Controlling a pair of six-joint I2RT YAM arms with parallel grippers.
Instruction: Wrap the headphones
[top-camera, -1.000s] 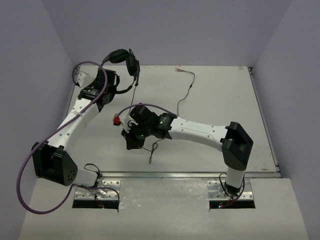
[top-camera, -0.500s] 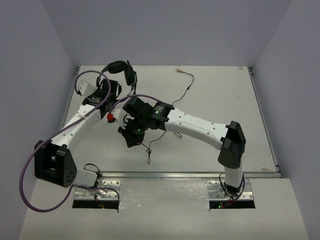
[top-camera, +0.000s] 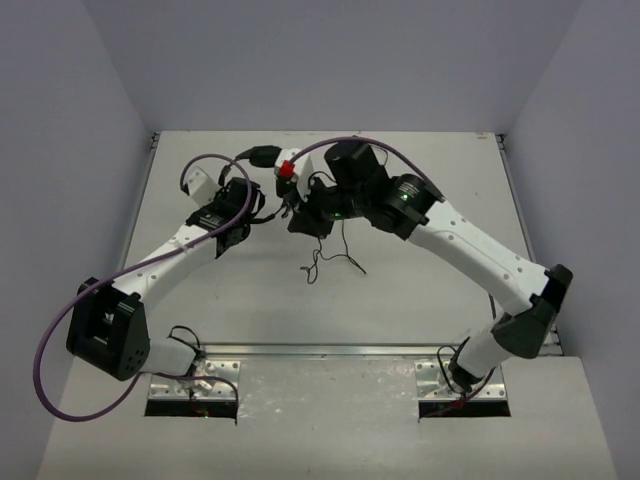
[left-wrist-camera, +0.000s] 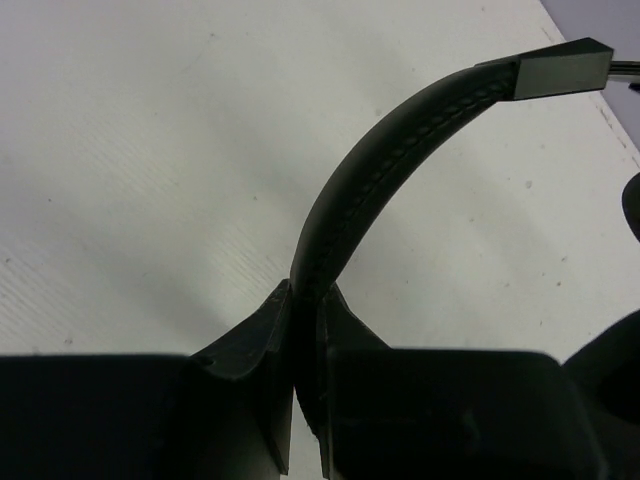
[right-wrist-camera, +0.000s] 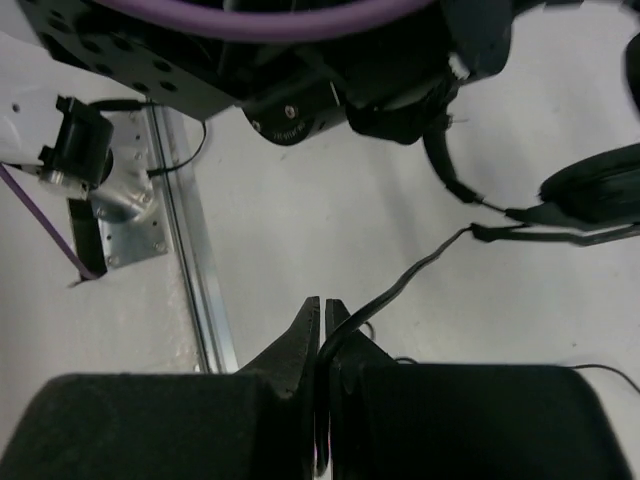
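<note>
The headphones' padded black headband (left-wrist-camera: 400, 150) arches up and right from my left gripper (left-wrist-camera: 308, 300), which is shut on it well above the table. An earcup (right-wrist-camera: 600, 188) and the thin boom show at the right of the right wrist view. The thin black cable (right-wrist-camera: 420, 268) runs from there into my right gripper (right-wrist-camera: 322, 312), which is shut on it. From above, the left gripper (top-camera: 260, 205) and right gripper (top-camera: 300, 222) sit close together at the far middle of the table. Loose cable (top-camera: 335, 260) lies in loops just in front of them.
A metal rail (right-wrist-camera: 195, 250) and a mounting plate (right-wrist-camera: 115, 220) lie along the table's near edge. Thick purple robot cables (top-camera: 60, 340) loop off both arms. Grey walls close in the left, right and far sides of the table (top-camera: 450, 190).
The right arm has swung from the table's middle up to the far side, dragging the cable with it. The left arm has brought the headphones right and toward the centre.
</note>
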